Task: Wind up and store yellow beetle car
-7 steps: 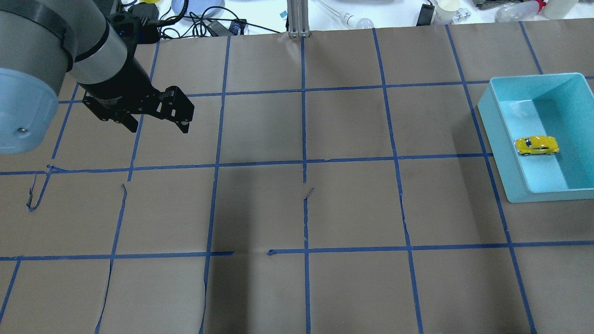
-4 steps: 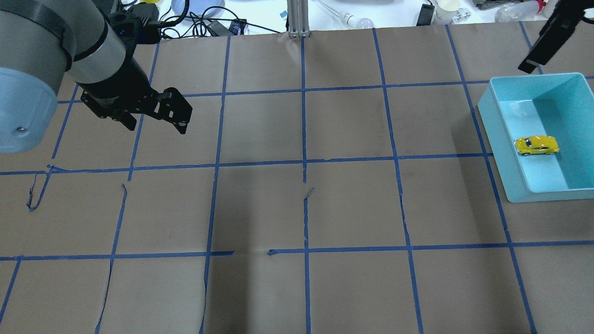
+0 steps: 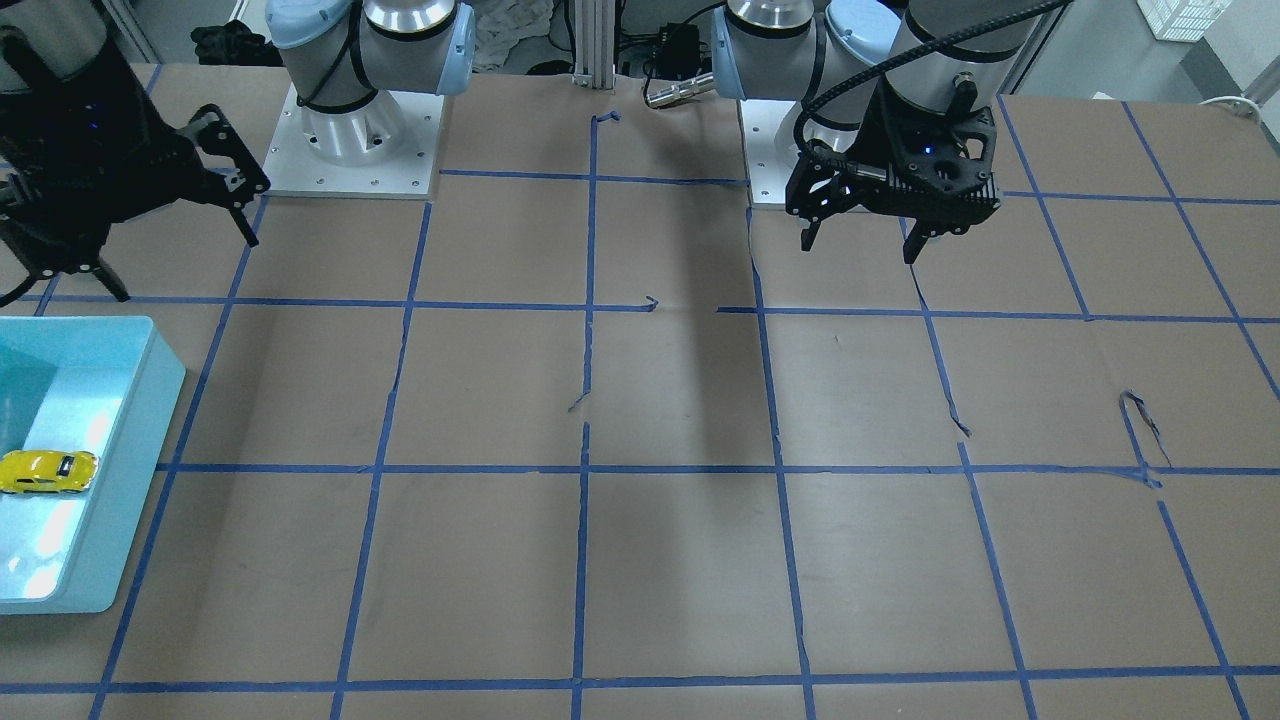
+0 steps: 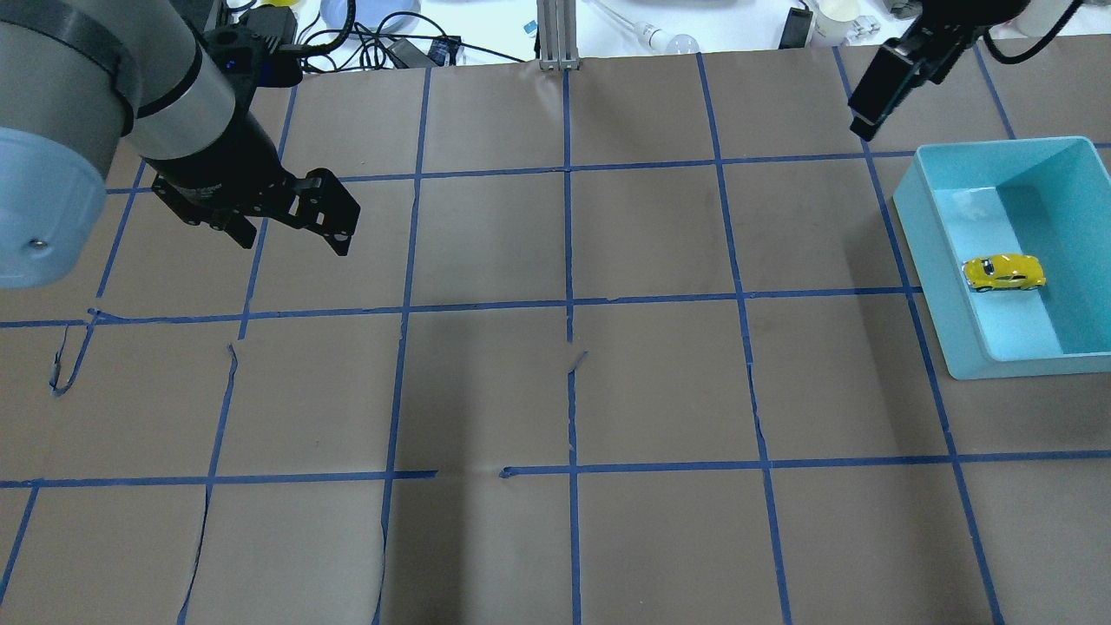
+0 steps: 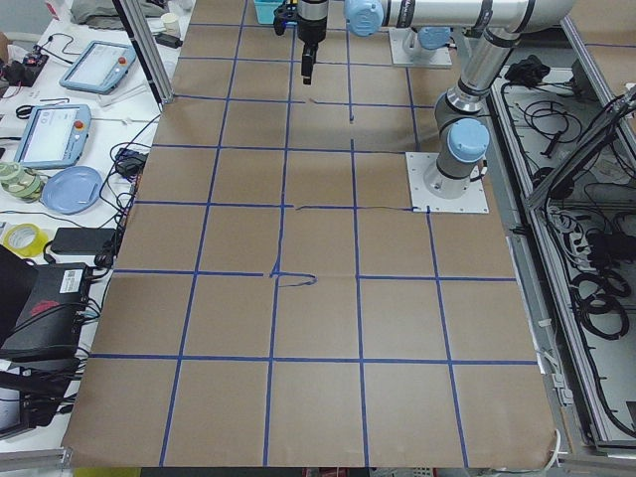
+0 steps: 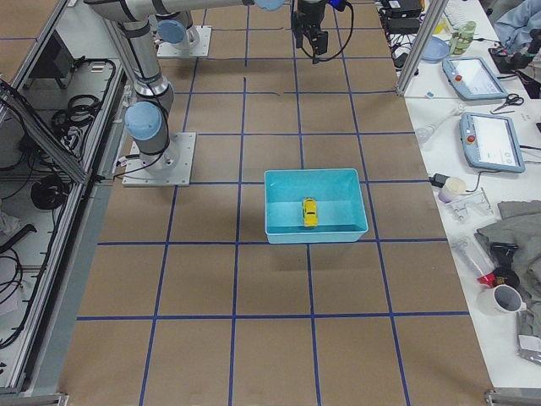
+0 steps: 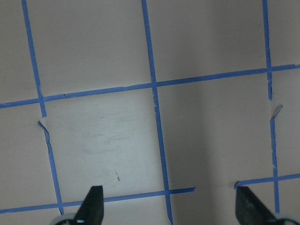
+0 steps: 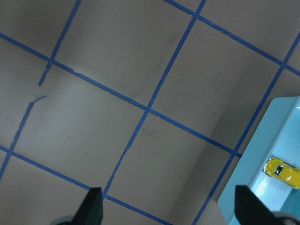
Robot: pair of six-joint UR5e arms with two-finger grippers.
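The yellow beetle car (image 4: 1004,272) lies on its wheels inside a teal bin (image 4: 939,286) at the table's right edge. It also shows in the front view (image 3: 47,472), the right side view (image 6: 309,212) and the right wrist view (image 8: 282,172). My right gripper (image 3: 182,262) is open and empty, raised above the table beyond the bin's far left corner. One of its fingers (image 4: 878,91) shows in the overhead view. My left gripper (image 4: 293,240) is open and empty over the far left of the table, also seen in the front view (image 3: 858,248).
Brown paper with a blue tape grid (image 4: 569,304) covers the table. Cables, a bulb and clutter (image 4: 382,35) lie past the far edge. A metal post (image 4: 555,35) stands at the far middle. Tablets (image 6: 482,139) sit on a side bench.
My right gripper has come into the overhead view at the top right and moved left, past the bin's far corner. My left gripper has hardly shifted. The car has not moved.
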